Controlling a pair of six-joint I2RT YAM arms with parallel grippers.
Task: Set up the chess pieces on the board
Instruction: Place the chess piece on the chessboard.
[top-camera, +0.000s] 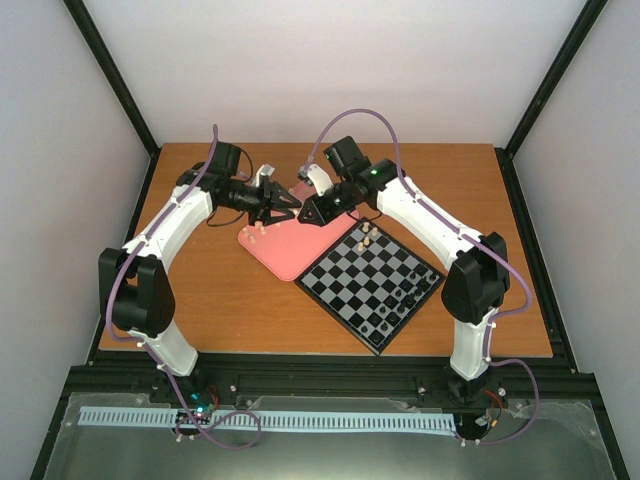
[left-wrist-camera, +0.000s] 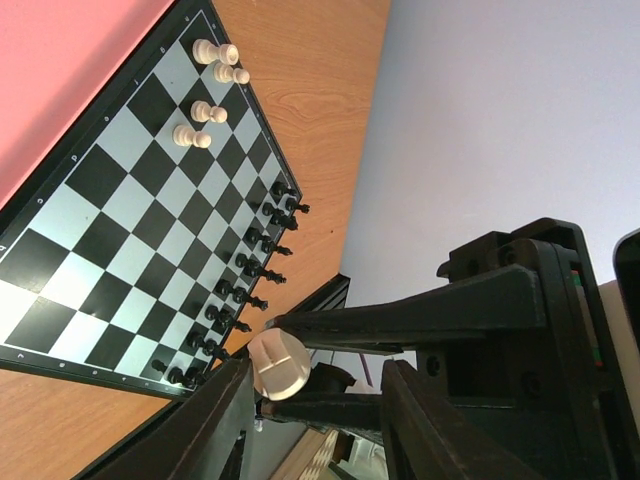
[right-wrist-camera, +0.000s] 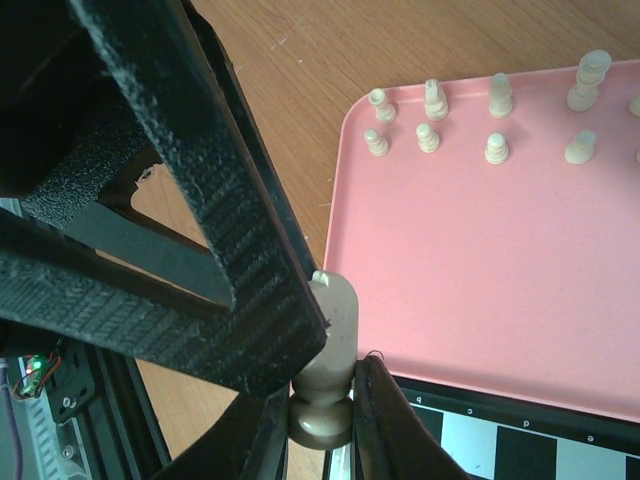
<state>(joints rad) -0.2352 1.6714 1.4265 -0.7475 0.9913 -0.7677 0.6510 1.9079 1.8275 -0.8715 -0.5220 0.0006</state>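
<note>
Item: hand-over above the far middle of the table (top-camera: 220, 290). Left hand (top-camera: 285, 208): jaws apart, standing either side of a cream piece (right-wrist-camera: 335, 320), with no clamp on it visible. Cream piece: in the air, off the board, near a corner of the pink tray as the right wrist view shows it. It is gripped low on its stem by the right hand (right-wrist-camera: 325, 388), which is closed on it. Step judged: passing or re-gripping the piece between hands. Done well, the left closes squarely on the free upper part and holds firm before the right lets go, or the peg-like piece may tip or drop. Pink tray (top-camera: 278, 255): toward the far edge, carrying spare cream pieces (right-wrist-camera: 497, 148). Board (top-camera: 352, 290): just beside the tray, cornerwise to the table edges, nearer the right edge. It has set cream pieces (left-wrist-camera: 205, 110) at its far corner and black pieces (left-wrist-camera: 250, 270) along its near-right side. Room: the hands are crowded tip to tip. Bare wood lies toward the left and near edges, and the board's middle squares are free for an approach from above.
</note>
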